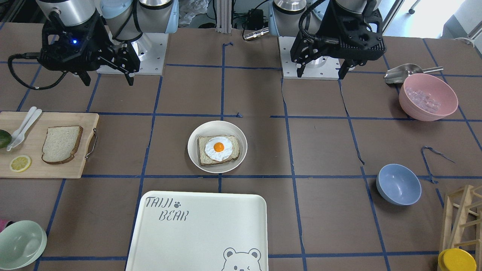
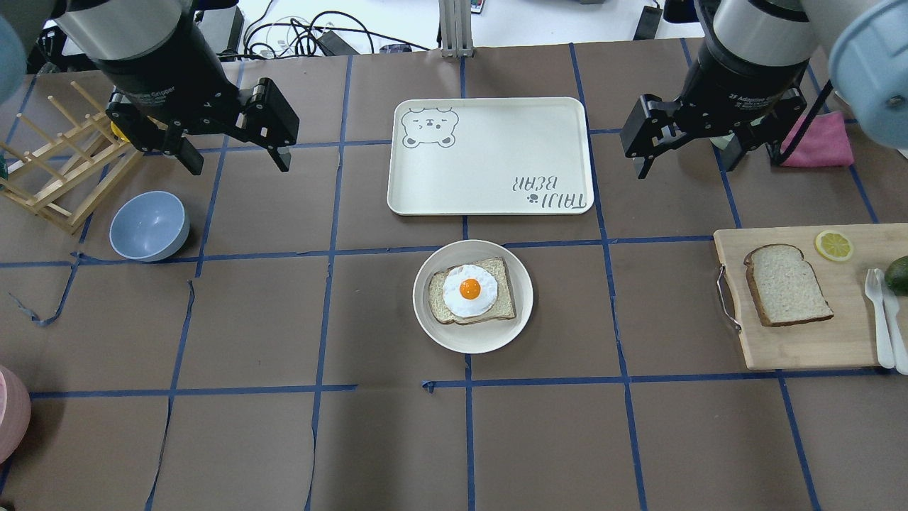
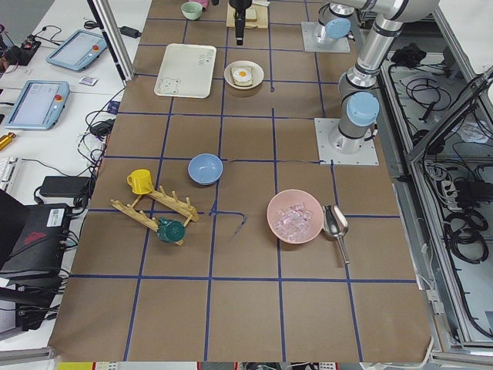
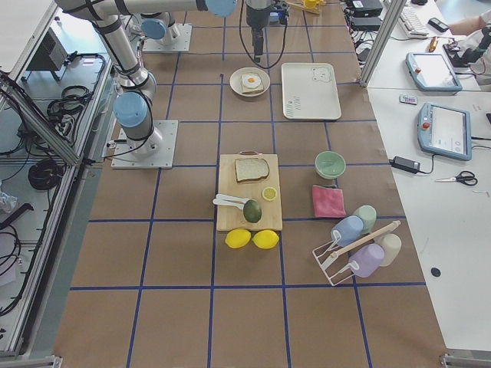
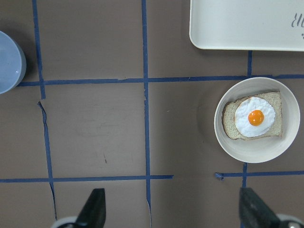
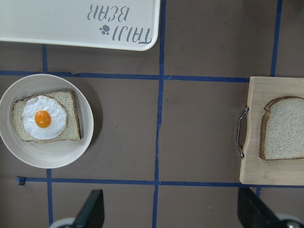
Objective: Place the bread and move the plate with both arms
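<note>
The plain bread slice (image 1: 61,144) lies on a wooden cutting board (image 1: 45,167) at the table's right end, also in the overhead view (image 2: 786,284) and the right wrist view (image 6: 284,128). The cream-white plate (image 1: 194,150) sits mid-table and holds a slice topped with a fried egg (image 1: 218,148); the plate also shows overhead (image 2: 473,342). My left gripper (image 2: 237,160) hangs open and empty above the table, left of the tray. My right gripper (image 2: 687,165) hangs open and empty, right of the tray. Both are well apart from plate and bread.
The "TAIJI BEAR" tray (image 2: 489,152) lies just beyond the plate. A blue bowl (image 2: 149,226) and a wooden rack (image 2: 57,163) are at the left. A lemon slice (image 2: 833,245), white cutlery (image 2: 879,319) and an avocado share the board. A pink bowl of ice (image 1: 428,97) stands far left.
</note>
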{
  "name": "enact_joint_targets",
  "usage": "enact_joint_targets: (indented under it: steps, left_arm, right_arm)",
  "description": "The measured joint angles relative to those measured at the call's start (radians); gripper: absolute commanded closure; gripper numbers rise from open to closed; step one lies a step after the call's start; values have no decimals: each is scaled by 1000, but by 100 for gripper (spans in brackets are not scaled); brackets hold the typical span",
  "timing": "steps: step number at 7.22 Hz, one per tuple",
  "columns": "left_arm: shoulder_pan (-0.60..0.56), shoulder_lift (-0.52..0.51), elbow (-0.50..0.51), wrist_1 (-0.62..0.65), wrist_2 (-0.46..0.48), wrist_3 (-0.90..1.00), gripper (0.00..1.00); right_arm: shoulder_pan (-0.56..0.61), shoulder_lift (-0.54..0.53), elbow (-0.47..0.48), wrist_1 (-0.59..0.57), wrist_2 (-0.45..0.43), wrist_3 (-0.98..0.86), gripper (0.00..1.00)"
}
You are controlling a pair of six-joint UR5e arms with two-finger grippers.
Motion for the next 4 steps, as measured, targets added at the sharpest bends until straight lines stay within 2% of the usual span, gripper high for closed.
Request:
enact_joint_targets:
  steps: [4]
  left_arm:
    - [-4, -33, 1, -9, -1, -38, 0]
  right_arm:
    - [-22, 36, 0, -14, 2, 1, 0]
